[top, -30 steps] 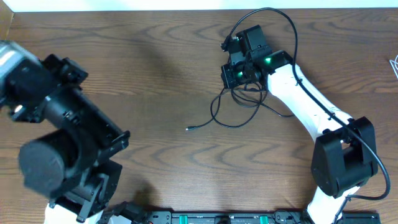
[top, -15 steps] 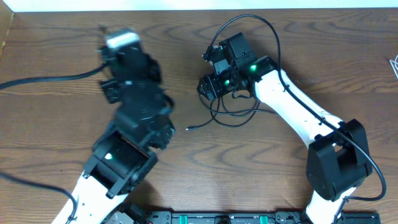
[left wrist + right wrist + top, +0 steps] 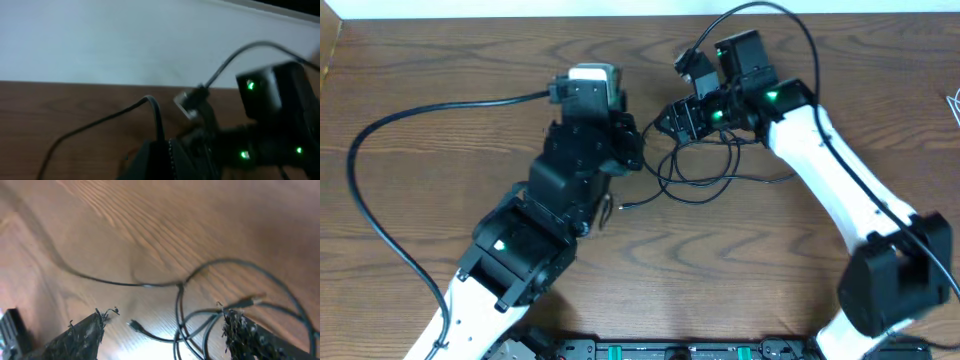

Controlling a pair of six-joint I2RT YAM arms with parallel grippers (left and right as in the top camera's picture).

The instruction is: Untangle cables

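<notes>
The black cable point(image 3: 698, 178) lies in tangled loops on the wooden table point(image 3: 440, 60), one plug end point(image 3: 623, 207) pointing left. My right gripper point(image 3: 677, 118) hangs open over the tangle's upper left; in the right wrist view its fingers point(image 3: 85, 335) stand wide apart above the loops point(image 3: 200, 322) and a small plug point(image 3: 134, 325), holding nothing. My left gripper point(image 3: 634, 150) is just left of the tangle with jaws shut point(image 3: 167, 150). A thin black cord point(image 3: 152, 107) rises from right at their tips; whether it is pinched is unclear.
The left arm point(image 3: 550, 200) stretches across the table's middle, its thick cable point(image 3: 380, 150) looping out to the left. The right arm point(image 3: 830, 170) comes in from the lower right. A thin white line point(image 3: 954, 104) shows at the far right edge.
The left arm swung in from the far left to the centre beside the tangle, jaws staying shut. The right gripper opened and shifted slightly up and right.
</notes>
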